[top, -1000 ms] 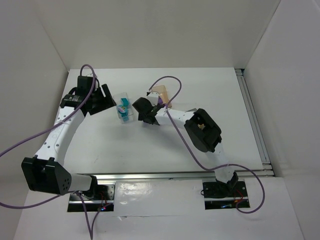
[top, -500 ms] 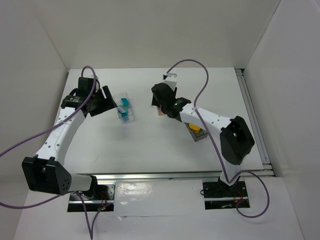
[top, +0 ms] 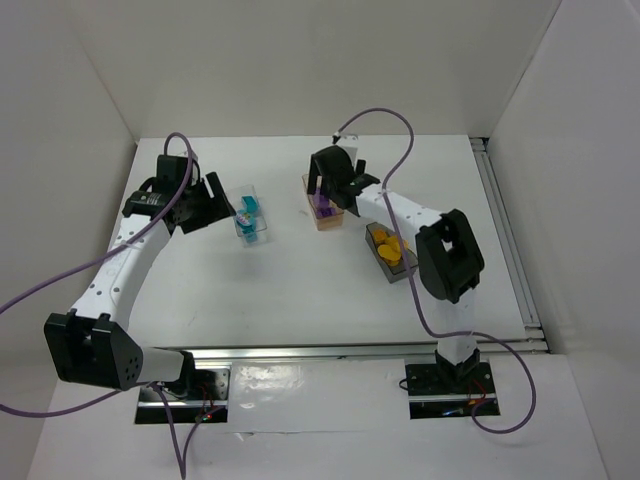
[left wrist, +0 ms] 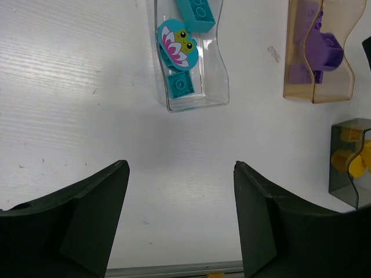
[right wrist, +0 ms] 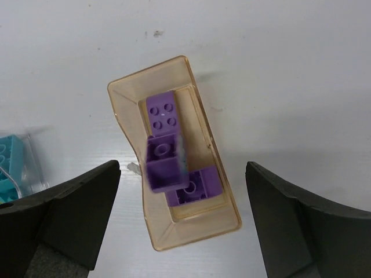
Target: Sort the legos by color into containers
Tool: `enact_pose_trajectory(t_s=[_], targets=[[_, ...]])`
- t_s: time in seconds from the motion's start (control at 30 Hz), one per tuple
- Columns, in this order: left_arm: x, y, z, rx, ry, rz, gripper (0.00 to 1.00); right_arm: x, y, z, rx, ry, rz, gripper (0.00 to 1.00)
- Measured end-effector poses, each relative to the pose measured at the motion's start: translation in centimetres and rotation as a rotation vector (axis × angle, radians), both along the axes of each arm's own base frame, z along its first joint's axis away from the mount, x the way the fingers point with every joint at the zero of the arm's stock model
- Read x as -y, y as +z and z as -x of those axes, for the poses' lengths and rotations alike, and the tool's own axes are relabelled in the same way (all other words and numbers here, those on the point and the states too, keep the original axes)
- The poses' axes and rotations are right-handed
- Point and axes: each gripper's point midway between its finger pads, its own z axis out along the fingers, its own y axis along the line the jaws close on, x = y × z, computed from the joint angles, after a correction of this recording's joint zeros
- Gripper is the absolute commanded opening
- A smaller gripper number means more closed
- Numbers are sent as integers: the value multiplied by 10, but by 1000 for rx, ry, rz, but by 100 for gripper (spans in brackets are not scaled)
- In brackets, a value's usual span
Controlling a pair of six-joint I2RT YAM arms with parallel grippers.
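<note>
- Your left gripper (left wrist: 181,171): spread wide above the table (left wrist: 81,98).
- Clear bin (left wrist: 219,87) ahead holds teal bricks (left wrist: 181,85), oval piece (left wrist: 177,44).
- Right: orange bin (left wrist: 297,63), purple bricks (left wrist: 324,49); grey bin (left wrist: 339,194), yellow bricks (left wrist: 342,159).

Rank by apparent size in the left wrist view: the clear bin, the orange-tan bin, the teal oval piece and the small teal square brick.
The clear bin and orange-tan bin look alike, both cut off at the top edge, so unranked.
Then the teal oval piece.
Smallest, the small teal square brick.
</note>
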Motion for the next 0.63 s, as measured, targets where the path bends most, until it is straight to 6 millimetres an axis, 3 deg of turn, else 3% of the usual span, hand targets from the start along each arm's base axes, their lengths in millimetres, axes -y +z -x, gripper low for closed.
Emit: enact_pose_trajectory(t_s=[0.17,0.3,0.4,0.5,0.63], targets=[[0,0,0,0,-1,2,81,33,16,31,18,-36,0,100],[1,0,0,0,-2,2,81,86,55,40,91,-201,-35,100],[0,0,0,-1,-1,2,81,132,71,49,121,-336,-41,100],[-1,0,0,1,3,3,81,169,67,68,111,-426,-14,100],[-3,-2,-2,4,7,3,81,187,50,99,64,-440,32,100]])
